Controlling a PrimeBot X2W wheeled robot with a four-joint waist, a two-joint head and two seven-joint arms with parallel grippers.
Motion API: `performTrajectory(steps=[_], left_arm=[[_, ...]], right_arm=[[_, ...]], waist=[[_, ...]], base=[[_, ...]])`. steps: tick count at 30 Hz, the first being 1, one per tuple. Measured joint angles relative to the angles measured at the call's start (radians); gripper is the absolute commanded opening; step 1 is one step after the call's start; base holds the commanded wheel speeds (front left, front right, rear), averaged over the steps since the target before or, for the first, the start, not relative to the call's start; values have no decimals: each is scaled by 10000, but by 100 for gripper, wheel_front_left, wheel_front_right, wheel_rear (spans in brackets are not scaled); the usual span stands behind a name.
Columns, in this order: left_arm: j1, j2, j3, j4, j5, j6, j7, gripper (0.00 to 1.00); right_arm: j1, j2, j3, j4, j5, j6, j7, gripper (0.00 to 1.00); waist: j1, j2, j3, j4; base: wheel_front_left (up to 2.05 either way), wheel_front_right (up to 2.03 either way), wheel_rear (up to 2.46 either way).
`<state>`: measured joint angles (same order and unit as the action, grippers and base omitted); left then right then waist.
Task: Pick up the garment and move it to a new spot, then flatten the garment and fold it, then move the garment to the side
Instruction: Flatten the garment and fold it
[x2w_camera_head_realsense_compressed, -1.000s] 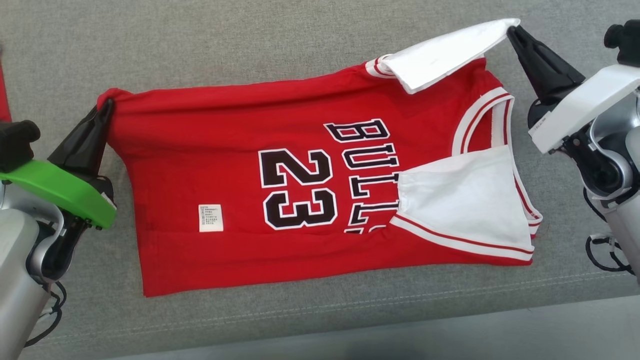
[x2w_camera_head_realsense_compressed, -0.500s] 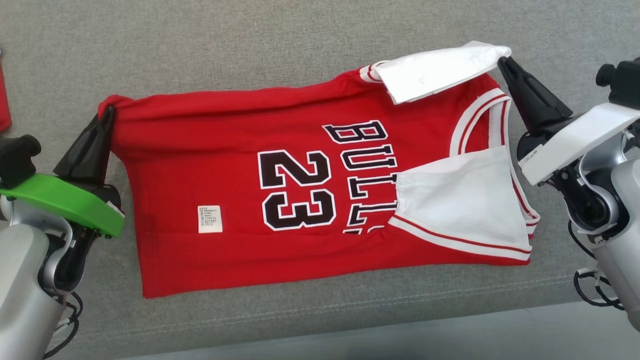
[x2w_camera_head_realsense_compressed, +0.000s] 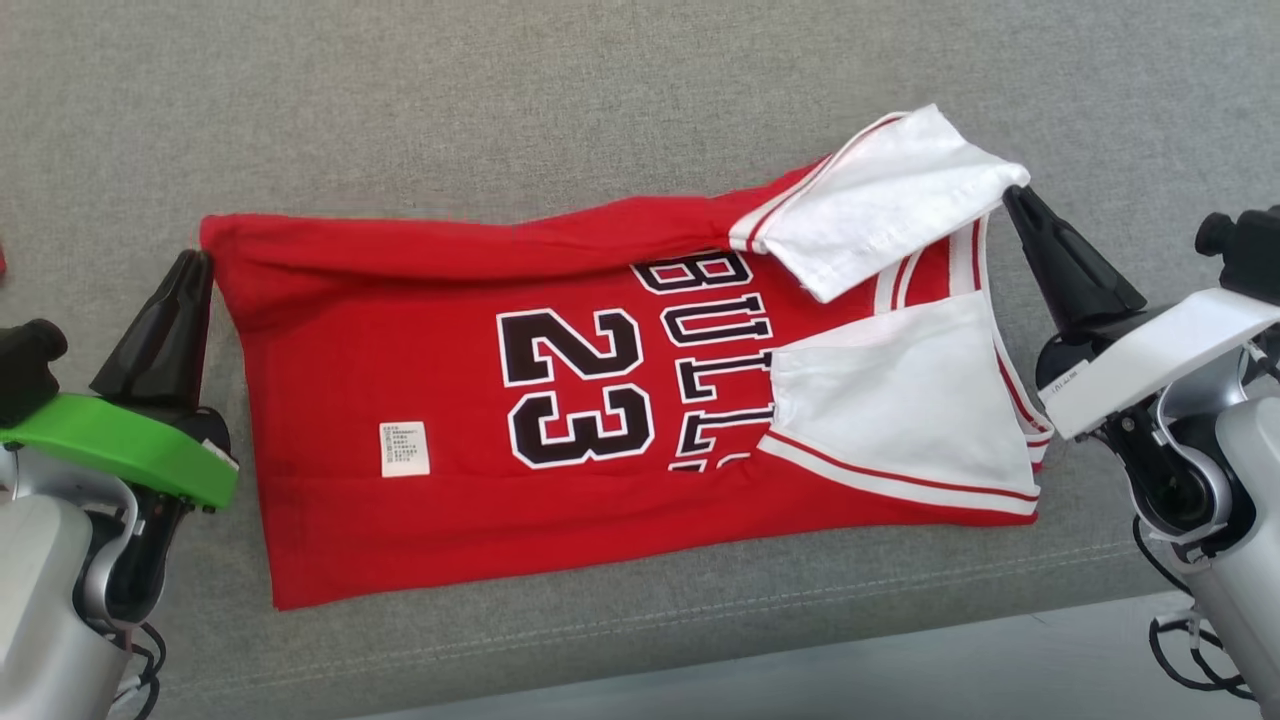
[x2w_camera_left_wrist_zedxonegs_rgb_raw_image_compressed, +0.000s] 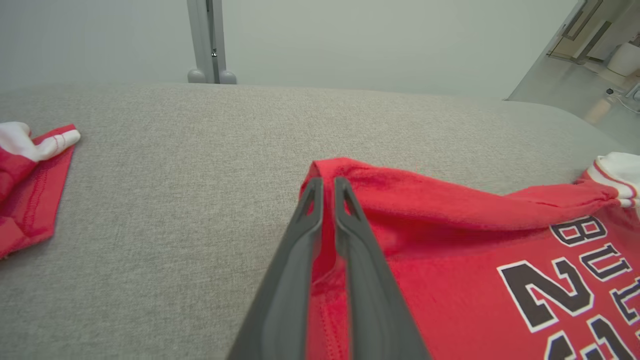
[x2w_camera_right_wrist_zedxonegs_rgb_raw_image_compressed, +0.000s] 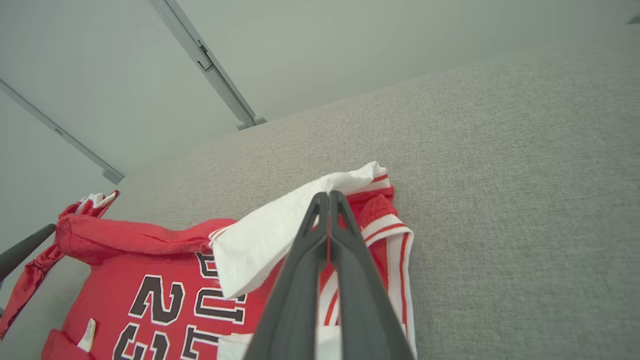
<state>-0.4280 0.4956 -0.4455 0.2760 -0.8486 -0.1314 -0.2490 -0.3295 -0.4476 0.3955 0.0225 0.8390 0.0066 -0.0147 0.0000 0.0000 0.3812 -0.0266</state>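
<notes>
The garment (x2w_camera_head_realsense_compressed: 420, 330), a red sleeveless jersey printed BULLS 23 in black with white outlines, lies sideways across the middle of the frame. Its upper edge is folded over, and white inner shoulder panels are turned out at the right.

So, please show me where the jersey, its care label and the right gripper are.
jersey (x2w_camera_head_realsense_compressed: 585, 390), head view, on the printed 23.
care label (x2w_camera_head_realsense_compressed: 405, 449), head view, middle of tag.
right gripper (x2w_camera_right_wrist_zedxonegs_rgb_raw_image_compressed: 328, 196), right wrist view, between fingertips.

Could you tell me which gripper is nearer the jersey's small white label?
Left. The left gripper is at the jersey hem corner near the label; the right gripper pinches its far shoulder.
</notes>
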Motion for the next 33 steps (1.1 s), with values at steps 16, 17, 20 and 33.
performTrajectory(steps=[16, 17, 20, 33], left_arm=[[1145, -642, 585, -529, 176, 0, -27, 15], [1200, -694, 587, -560, 180, 0, -27, 16], [1289, -750, 487, -550, 180, 0, -27, 23], [818, -395, -107, 35, 173, 0, -27, 42]], right_arm=[[773, -167, -234, -773, 144, -274, -127, 0], [785, -171, -234, -809, 146, -274, -127, 0], [868, -184, -230, -940, 146, -280, -125, 0], [941, -199, 36, -1519, 146, -366, 21, 0]], waist=[[0, 0, -271, -23], [0, 0, -281, -13], [0, 0, -304, 13], [0, 0, -36, -194]], base=[[0, 0, 0], [0, 0, 0], [0, 0, 0], [0, 0, 0]])
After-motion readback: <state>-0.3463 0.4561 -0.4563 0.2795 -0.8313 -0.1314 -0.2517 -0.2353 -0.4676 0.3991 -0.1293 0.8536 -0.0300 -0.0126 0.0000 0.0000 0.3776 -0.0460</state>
